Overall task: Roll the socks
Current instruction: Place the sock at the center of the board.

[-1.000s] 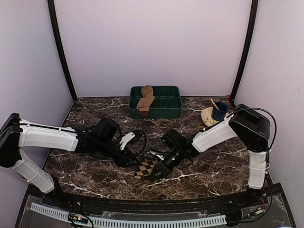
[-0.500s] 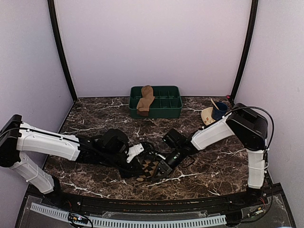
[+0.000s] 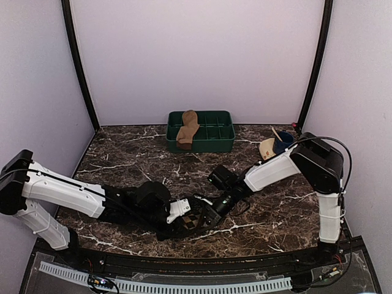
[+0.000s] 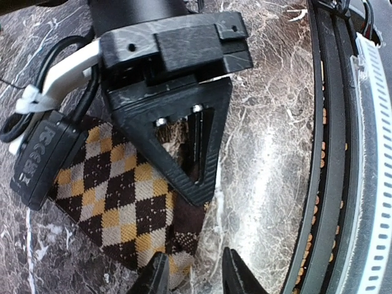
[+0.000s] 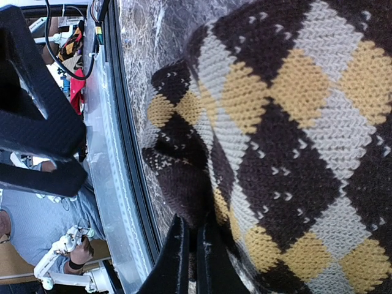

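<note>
The knitted argyle sock (image 4: 116,202) lies flat on the veined marble tabletop (image 3: 122,159), near its front edge. The right gripper (image 5: 192,231) pinches its dark-brown end, fingers pressed together. The left gripper (image 4: 193,278) straddles a corner, fingers apart. The plain tan sock (image 3: 188,128) droops over the green compartment tray (image 3: 223,146).

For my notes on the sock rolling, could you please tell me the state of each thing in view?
argyle sock: flat on the table, not rolled
green tray: upright
tan sock: draped over the green tray, not rolled
left claw: open, straddling the argyle sock's corner
right claw: shut on the argyle sock's dark edge
blue cup: upright
</note>
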